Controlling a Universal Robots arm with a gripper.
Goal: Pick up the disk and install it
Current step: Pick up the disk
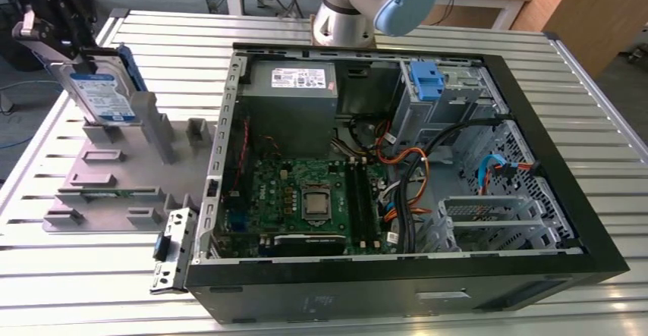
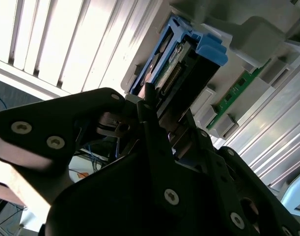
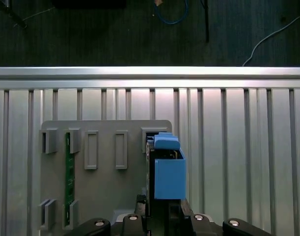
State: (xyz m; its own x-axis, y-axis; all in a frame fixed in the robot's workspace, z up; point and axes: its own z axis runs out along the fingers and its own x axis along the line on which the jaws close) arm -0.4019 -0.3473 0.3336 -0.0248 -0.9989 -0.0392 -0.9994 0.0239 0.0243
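The disk (image 1: 102, 95) is a silver hard drive with a white and blue label and a blue carrier frame. It stands on edge, tilted, at the upper end of the grey fixture plate (image 1: 121, 177) on the exterior view's left. My gripper (image 1: 83, 54) comes down on its top edge from above and is shut on it. In the first wrist view the blue carrier of the disk (image 3: 168, 172) runs out from between the fingers (image 3: 140, 219). The second wrist view has the disk's connector end (image 2: 181, 69) just past the black fingertips (image 2: 149, 101).
The open computer case (image 1: 567, 222) lies to the exterior view's right, with motherboard (image 1: 303, 199), grey power supply (image 1: 288, 86) and a drive cage with a blue latch tab (image 1: 427, 80). A green memory stick (image 3: 69, 172) stands in the fixture. The arm's base (image 1: 350, 10) is behind the case.
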